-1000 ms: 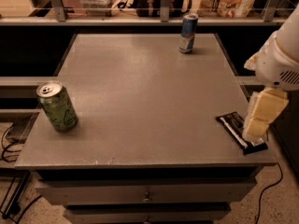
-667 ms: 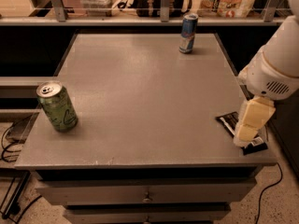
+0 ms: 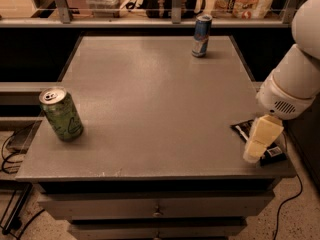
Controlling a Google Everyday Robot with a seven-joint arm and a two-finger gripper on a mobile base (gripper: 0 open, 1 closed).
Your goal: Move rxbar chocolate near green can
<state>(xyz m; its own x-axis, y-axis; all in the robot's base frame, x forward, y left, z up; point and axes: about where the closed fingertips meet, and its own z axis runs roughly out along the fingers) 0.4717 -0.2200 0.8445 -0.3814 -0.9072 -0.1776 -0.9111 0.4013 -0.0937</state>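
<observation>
Centre the gripper (image 3: 253,153), apparently poised over the rxbar chocolate (image 3: 241,130) at the table's (image 3: 150,99) right front corner, aperture not discernible, squarely across the bar before gripping.

One green can (image 3: 62,115), one blue can (image 3: 201,35), one rxbar chocolate (image 3: 242,129), and one gripper (image 3: 253,154) low over that bar.

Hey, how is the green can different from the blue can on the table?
The green can is wider, light green with darker swirls; the blue can is slimmer, blue and silver. The green can stands front left on the table; the blue can at its far side. Both stand upright, apart from the pincer, which is over the rxbar chocolate at front right.
</observation>
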